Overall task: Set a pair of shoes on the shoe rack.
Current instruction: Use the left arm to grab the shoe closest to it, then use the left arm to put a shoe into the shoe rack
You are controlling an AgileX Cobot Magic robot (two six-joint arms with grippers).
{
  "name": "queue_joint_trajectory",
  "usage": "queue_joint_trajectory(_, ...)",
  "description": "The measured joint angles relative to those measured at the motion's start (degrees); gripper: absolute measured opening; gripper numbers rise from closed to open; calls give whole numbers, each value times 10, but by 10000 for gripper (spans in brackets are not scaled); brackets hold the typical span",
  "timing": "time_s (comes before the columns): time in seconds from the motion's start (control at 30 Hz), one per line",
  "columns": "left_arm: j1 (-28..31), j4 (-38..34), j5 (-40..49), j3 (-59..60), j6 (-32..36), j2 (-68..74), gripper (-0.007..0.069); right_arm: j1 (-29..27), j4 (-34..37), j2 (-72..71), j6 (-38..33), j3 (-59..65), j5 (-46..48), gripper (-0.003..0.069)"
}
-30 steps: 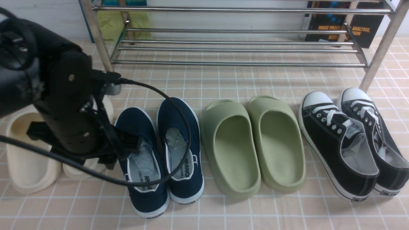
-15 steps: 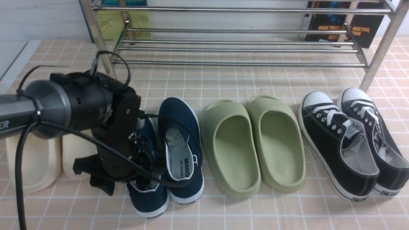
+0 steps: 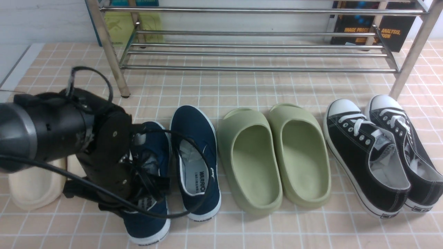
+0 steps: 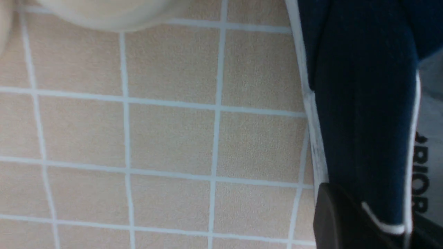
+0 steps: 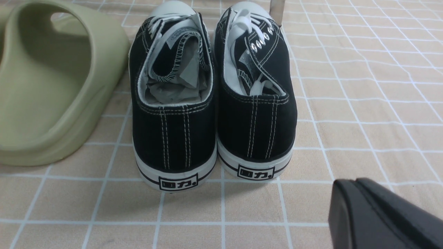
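Note:
Two navy-blue slip-on shoes lie in front of the chrome shoe rack (image 3: 256, 52). The right one (image 3: 197, 162) rests flat on the tiled cloth. The left one (image 3: 150, 221) sits closer to the near edge, its heel drawn out of line with its mate. My left gripper (image 3: 147, 193) reaches down into its opening and is shut on its side wall (image 4: 363, 103), one dark finger (image 4: 332, 221) outside the wall. My right gripper (image 5: 349, 193) hovers shut and empty in front of the black sneakers; the front view does not show it.
Green foam slides (image 3: 273, 155) lie right of the navy pair, then black lace-up sneakers (image 3: 377, 152). Cream slides (image 3: 31, 186) are half hidden under my left arm. The rack's left post (image 3: 116, 62) stands just beyond the navy shoes. Books (image 3: 391, 31) lean behind the rack.
My left gripper dropped into the left navy shoe and closed on its side wall. That shoe has shifted toward the near edge and slightly left. The right navy shoe stayed put.

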State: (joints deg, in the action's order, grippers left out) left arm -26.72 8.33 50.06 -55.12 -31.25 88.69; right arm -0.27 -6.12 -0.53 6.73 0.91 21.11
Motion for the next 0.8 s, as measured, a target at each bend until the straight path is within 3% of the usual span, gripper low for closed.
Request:
queue_joint_trajectory(0.2, 27, 24, 67, -106, 46, -41, 39, 0, 0, 0, 0, 0, 0, 6)
queue_joint_trajectory(0.5, 128, -15, 100, -256, 174, 36, 39, 0, 0, 0, 0, 0, 0, 20)
queue_joint_trajectory(0.8, 159, -20, 102, -397, 189, 168, 39, 0, 0, 0, 0, 0, 0, 30)
